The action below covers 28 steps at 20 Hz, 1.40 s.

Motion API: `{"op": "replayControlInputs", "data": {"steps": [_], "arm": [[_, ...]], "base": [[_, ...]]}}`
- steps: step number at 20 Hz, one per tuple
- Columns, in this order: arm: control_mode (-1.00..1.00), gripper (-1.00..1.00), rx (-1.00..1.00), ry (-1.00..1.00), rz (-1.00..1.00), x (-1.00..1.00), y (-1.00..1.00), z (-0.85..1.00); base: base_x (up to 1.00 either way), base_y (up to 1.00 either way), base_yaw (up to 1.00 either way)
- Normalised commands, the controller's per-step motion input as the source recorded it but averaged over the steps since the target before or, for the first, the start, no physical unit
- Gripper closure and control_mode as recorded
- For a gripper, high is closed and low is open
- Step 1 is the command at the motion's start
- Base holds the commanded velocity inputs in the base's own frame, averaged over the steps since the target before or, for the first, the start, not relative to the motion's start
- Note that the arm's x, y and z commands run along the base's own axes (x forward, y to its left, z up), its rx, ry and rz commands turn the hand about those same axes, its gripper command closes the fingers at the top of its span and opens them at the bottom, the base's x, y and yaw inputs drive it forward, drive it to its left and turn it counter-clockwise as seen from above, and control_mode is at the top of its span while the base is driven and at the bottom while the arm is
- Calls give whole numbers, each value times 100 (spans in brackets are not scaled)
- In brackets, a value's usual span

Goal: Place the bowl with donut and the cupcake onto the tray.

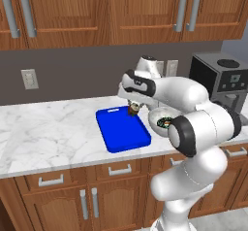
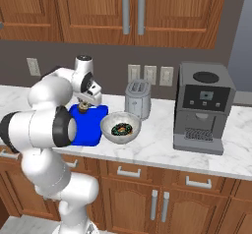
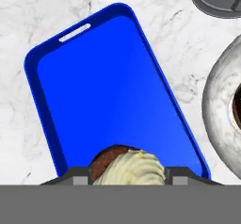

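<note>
While the white arm reaches over the marble worktop [image 1: 48,128], its gripper [image 1: 133,109] hangs above the blue tray [image 1: 121,133] with the fingers closed on the cupcake [image 1: 133,110], the brown cake with its pale cream top held clear of the tray floor. In the hand view the cupcake [image 3: 126,166] sits between the two dark finger tips, over the end of the tray [image 3: 113,100] opposite its handle slot. The tray lies near the worktop's front edge, its slotted end turned toward the back wall. Just beside the tray's long side, also close to the front edge, stands the light grey bowl [image 2: 120,127] with the chocolate-frosted donut [image 2: 120,129] inside it. Behind the bowl, toward the wall, is a silver toaster [image 2: 137,99], and farther along the worktop a dark coffee machine [image 2: 203,107].
</note>
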Motion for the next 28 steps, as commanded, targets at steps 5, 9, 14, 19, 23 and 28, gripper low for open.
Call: {"op": "replayControlInputs", "data": {"steps": [5, 9, 14, 19, 23, 28], "arm": [[-100, 100, -2, 3, 3, 29, 36, -31], [-100, 100, -5, 3, 1, 36, 23, -32], [-100, 100, -4, 0, 0, 36, 10, -17], [-100, 100, -3, 0, 0, 32, 0, -6], [-100, 100, -2, 0, 0, 36, 2, -23], [-100, 100, -3, 0, 0, 31, 4, -32]], "base": [[0, 0, 0], [0, 0, 0], [0, 0, 0], [0, 0, 0], [0, 0, 0], [0, 0, 0]]}}
